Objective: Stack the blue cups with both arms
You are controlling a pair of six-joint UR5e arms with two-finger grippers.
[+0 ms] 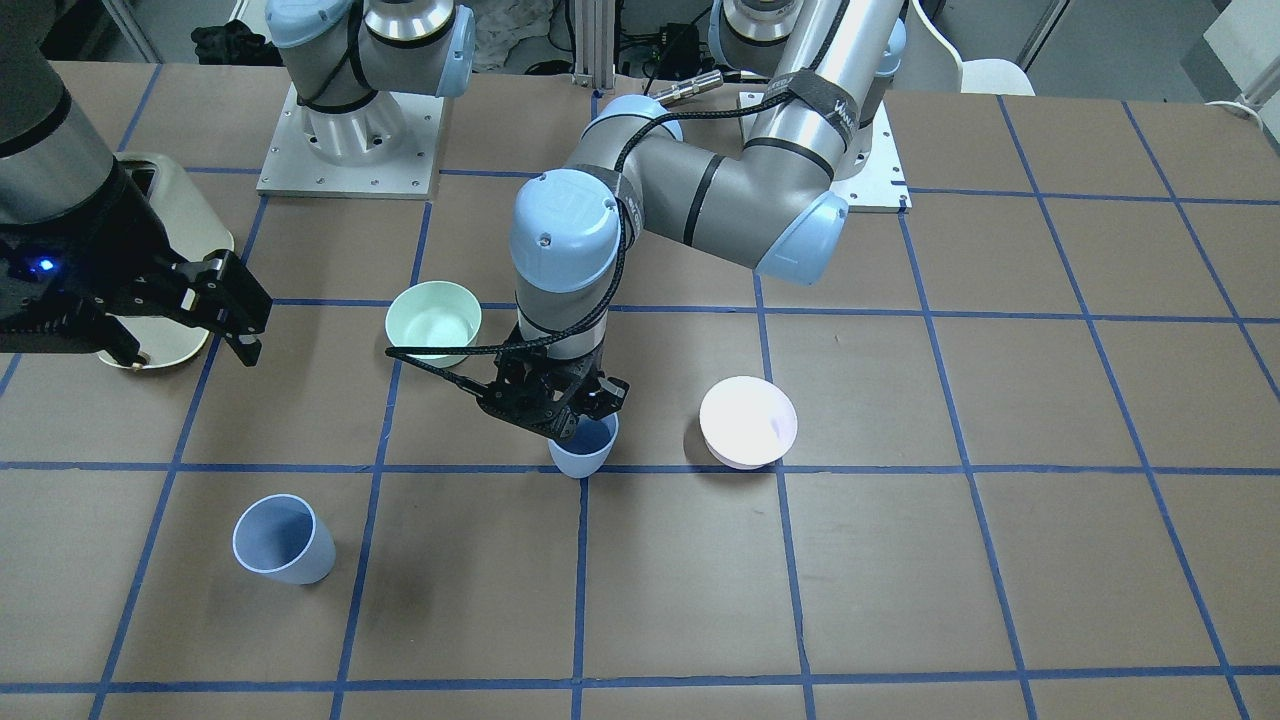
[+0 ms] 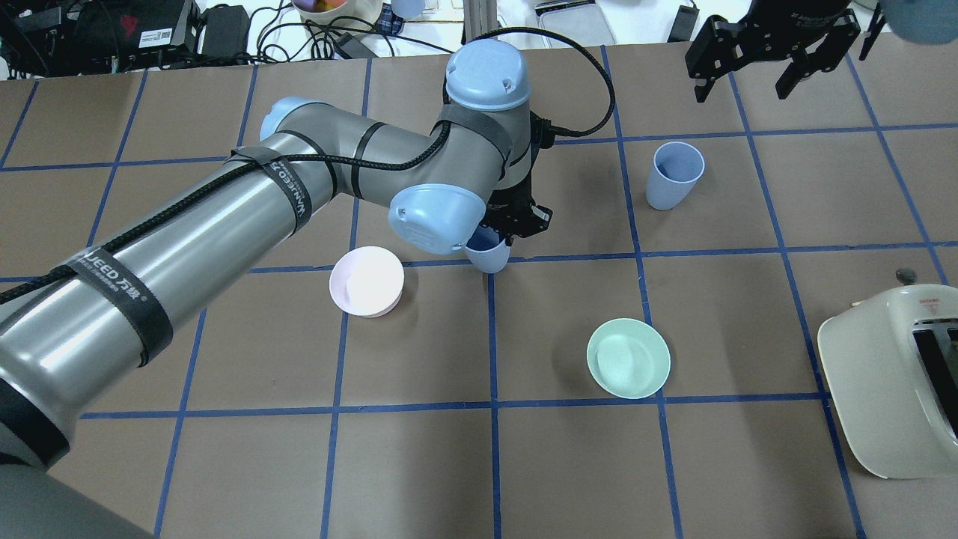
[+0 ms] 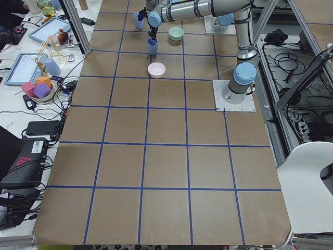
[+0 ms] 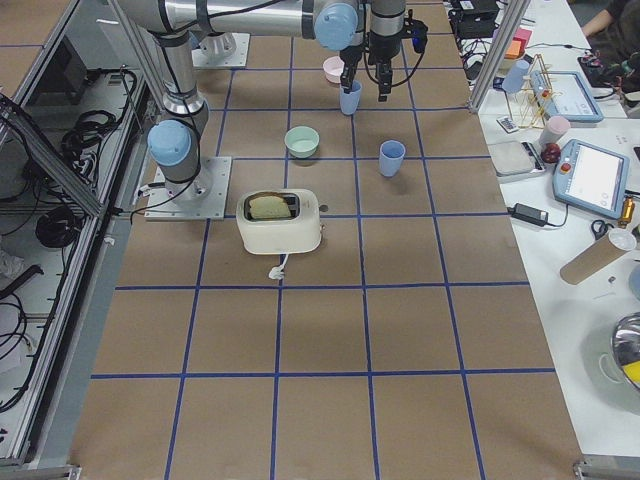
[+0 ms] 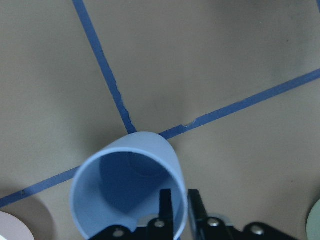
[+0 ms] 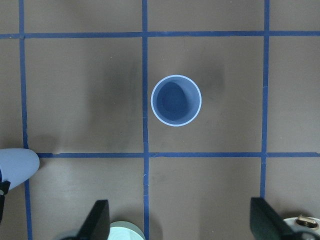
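One blue cup [image 2: 488, 257] stands upright at a tape crossing mid-table, also seen in the front view [image 1: 583, 452]. My left gripper [image 5: 179, 212] is shut on its rim, one finger inside and one outside. I cannot tell whether its base touches the table. The second blue cup [image 2: 676, 176] stands upright and free on the table, also seen in the front view [image 1: 283, 538]. My right gripper [image 2: 748, 78] is open and empty, high above and beyond that cup. In the right wrist view its wide-spread fingers [image 6: 97, 222] frame the cup [image 6: 176, 100] far below.
A mint-green bowl [image 2: 629, 358] sits on the near side of the held cup. A pale pink bowl [image 2: 367, 281] sits close to its left. A cream toaster [image 2: 891, 389] stands at the top view's right edge.
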